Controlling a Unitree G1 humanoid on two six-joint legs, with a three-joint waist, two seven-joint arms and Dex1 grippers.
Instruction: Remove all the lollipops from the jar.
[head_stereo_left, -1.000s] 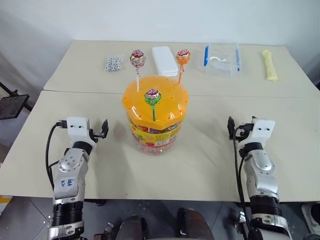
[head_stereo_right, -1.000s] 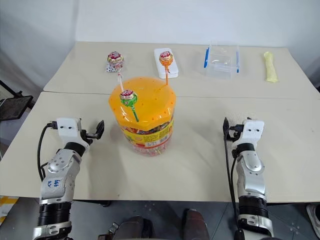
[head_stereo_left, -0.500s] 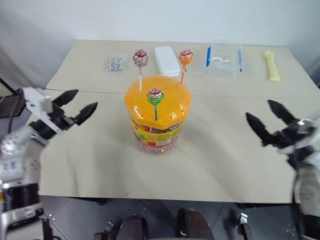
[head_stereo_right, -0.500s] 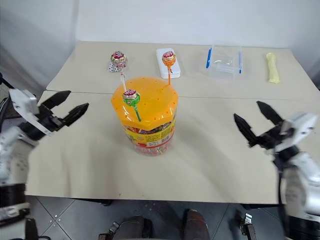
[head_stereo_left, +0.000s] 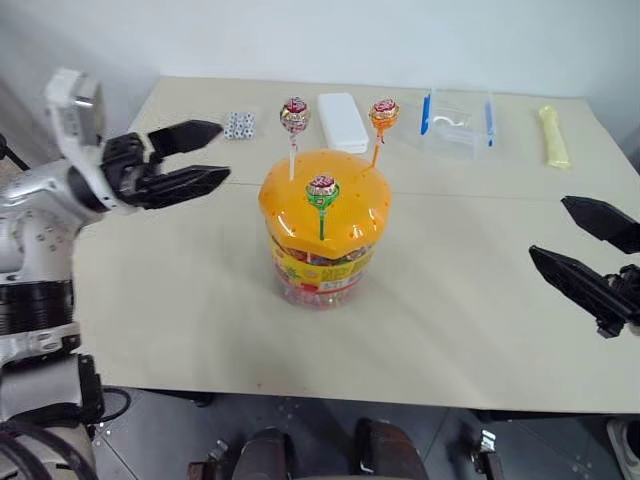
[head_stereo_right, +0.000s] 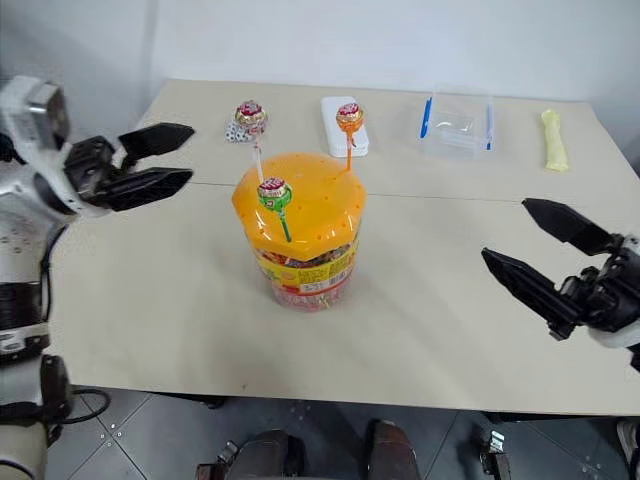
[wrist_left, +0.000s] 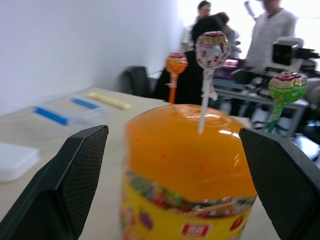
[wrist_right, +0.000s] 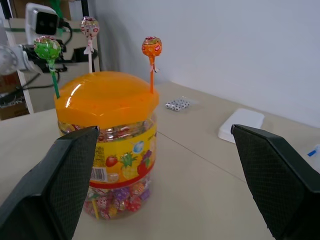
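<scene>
Lollipops, three of them, stand upright with their sticks in the orange lid of the jar (head_stereo_left: 324, 235), which sits near the middle of the pale table (head_stereo_left: 200, 300): one on a white stick (head_stereo_left: 294, 115), one on an orange stick (head_stereo_left: 384, 113) and one on a green stick (head_stereo_left: 322, 188). In the head views, a seam crosses the table behind the jar and a white wall rises beyond. On the far half lie a cluster of small white-grey balls (head_stereo_left: 238, 125), a white flat case (head_stereo_left: 342, 121), a clear box with blue clips (head_stereo_left: 456, 117) that looks empty, and a pale yellow roll (head_stereo_left: 553, 135). The left gripper (head_stereo_left: 205, 155) hangs in the air left of the jar, fingers spread apart and holding nothing; the right gripper (head_stereo_left: 580, 250) hangs well to the jar's right, likewise spread and empty.

In the left wrist view, the jar fills the space between that gripper's parted fingers (wrist_left: 70, 185), and people stand by desks in the room behind.

In the right wrist view, wrapped sweets show through the jar's clear wall, under a colourful fruit label.
</scene>
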